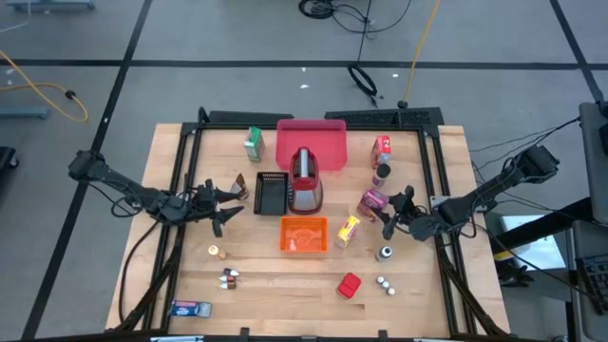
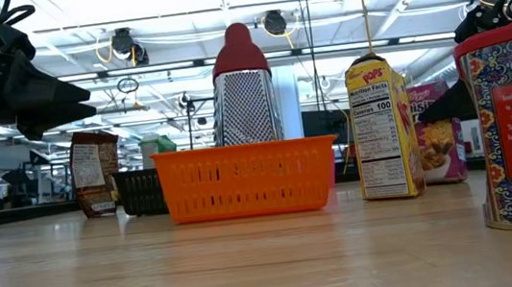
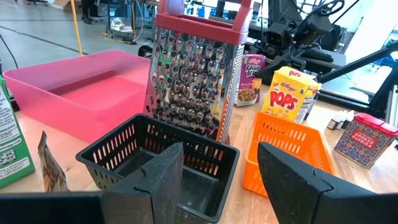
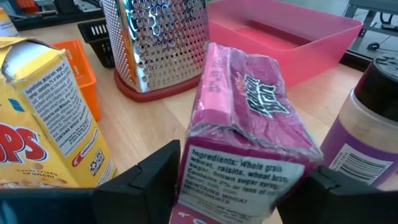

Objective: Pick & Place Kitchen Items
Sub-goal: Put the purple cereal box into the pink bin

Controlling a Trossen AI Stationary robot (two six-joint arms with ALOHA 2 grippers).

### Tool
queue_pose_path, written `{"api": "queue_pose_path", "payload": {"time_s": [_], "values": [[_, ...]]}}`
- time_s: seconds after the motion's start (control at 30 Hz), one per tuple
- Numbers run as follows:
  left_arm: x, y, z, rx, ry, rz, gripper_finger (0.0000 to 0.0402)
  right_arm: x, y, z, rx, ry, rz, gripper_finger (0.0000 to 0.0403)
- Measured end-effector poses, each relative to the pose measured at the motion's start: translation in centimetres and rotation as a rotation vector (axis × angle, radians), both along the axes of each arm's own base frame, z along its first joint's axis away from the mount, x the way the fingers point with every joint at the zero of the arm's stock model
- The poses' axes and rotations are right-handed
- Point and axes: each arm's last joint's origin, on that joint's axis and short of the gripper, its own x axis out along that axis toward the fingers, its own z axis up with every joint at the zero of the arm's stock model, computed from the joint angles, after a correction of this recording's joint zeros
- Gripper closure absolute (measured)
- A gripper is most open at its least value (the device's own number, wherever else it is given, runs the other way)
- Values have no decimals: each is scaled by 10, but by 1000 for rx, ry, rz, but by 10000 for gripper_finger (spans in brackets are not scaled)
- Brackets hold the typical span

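**Two fingers around the pink carton: finish the pinch square**

Two dark fingers of the right end effector [image 4: 233,186] flank the pink carton [image 4: 249,134], one on each side at the bottom of the right wrist view. Whether they already press its sides I cannot tell; they are spread about the carton's width. In the high view the carton [image 1: 371,201] stands right of centre, between the grater [image 1: 305,180] and the right end effector [image 1: 391,215], with the yellow carton [image 1: 348,229] just below it and a dark bottle [image 1: 381,174] just above.

To do this well, I judge the fingers should meet the carton's broad faces evenly. Its wrap looks crinkled and soft, so a gentle squeeze suits it. Lift straight up before travelling, since the yellow carton and the bottle stand near enough to be knocked.

The left end effector [image 1: 217,201] waits at centre left, fingers spread and empty, facing the black basket [image 3: 158,158]. The pink tray [image 1: 334,133] sits at upper centre.
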Motion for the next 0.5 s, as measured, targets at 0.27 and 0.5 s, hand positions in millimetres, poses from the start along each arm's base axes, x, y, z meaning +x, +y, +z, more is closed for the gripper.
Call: {"api": "queue_pose_path", "payload": {"time_s": [0.27,0.5], "values": [[0,0,0,0,0,0,192,2,2,3,26,-34,29,252],[0,0,0,0,0,0,192,2,2,4,24,-33,31,320]]}}
